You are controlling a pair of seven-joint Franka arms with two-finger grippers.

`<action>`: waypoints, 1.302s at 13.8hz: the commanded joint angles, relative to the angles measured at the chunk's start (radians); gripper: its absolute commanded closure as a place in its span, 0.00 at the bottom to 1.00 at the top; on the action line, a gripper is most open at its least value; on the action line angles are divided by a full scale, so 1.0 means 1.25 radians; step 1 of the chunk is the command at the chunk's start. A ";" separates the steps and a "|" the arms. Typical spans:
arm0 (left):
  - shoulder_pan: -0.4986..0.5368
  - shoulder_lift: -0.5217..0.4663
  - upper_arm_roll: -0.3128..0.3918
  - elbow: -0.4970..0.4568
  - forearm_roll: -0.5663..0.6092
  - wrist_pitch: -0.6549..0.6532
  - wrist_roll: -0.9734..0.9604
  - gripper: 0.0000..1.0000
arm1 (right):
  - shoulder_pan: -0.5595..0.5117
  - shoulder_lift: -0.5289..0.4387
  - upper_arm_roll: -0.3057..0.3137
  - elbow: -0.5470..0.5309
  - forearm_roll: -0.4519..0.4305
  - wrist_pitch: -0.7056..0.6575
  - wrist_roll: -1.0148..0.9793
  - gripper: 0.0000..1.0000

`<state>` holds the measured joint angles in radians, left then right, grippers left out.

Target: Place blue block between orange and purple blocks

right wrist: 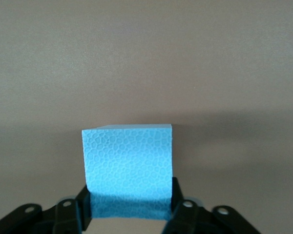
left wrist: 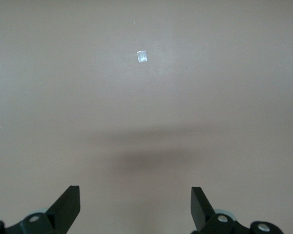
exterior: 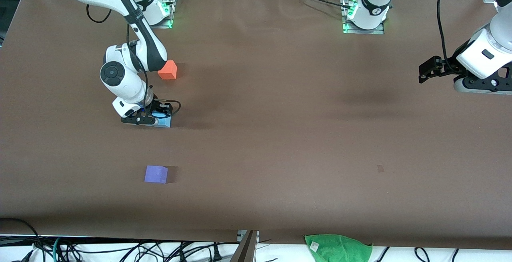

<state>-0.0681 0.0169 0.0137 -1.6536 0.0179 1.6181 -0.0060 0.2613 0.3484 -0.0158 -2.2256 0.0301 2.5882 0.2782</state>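
1. Front view:
   - The right claw [exterior: 157,119] is low, opening around the blue block [exterior: 164,121]. The block is at or just above the tabletop [exterior: 280,142]; I can't tell whether it touches.
   - The blue block sits roughly between the orange block [exterior: 168,70] (farther from the camera) and the purple block [exterior: 156,174] (nearer). All three are at the right arm's end of the tabletop, in a rough line.
   - Judgement: placement is nearly done. What's left is to confirm the block is seated, finish releasing it and lift clear.
   - Room: the blue block is well apart from both neighbours, with bare brown surface all around and tabletop edges well off. A straight-up retreat looks safe. The forearm hangs close over the orange block, so avoid swinging that way.
   - The left claw [exterior: 430,70] waits in the air over the left arm's end of the tabletop, well away from the blocks.

2. Left wrist view:
   - The left claw [left wrist: 135,207] has its fingers spread wide, holding nothing.
   - Below it is only bare tabletop [left wrist: 224,73] and a small pale tape mark [left wrist: 142,56]. No task objects here.

3. Right wrist view:
   - The blue block [right wrist: 128,168] is between the opening fingers [right wrist: 85,202], with its faces square to the claw and no visible tilt.
   - The tabletop [right wrist: 146,58] ahead is bare; the orange and purple blocks are out of frame.
   - The lower block edge shows between the fingers, but surface contact can't be confirmed here either.
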 commanded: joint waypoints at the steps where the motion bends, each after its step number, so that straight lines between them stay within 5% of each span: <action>1: -0.006 0.005 0.004 0.018 -0.003 -0.013 0.006 0.00 | -0.002 -0.034 0.000 -0.016 0.013 0.008 -0.007 0.00; 5: -0.006 0.005 0.004 0.018 -0.003 -0.013 0.006 0.00 | -0.002 -0.048 -0.001 0.030 0.007 -0.037 -0.031 0.00; 18: -0.004 0.005 0.004 0.018 -0.003 -0.018 0.006 0.00 | -0.004 -0.047 -0.046 0.456 -0.054 -0.551 -0.216 0.00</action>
<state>-0.0681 0.0169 0.0137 -1.6535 0.0179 1.6164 -0.0060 0.2611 0.2895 -0.0667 -1.7443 -0.0245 2.0047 0.0456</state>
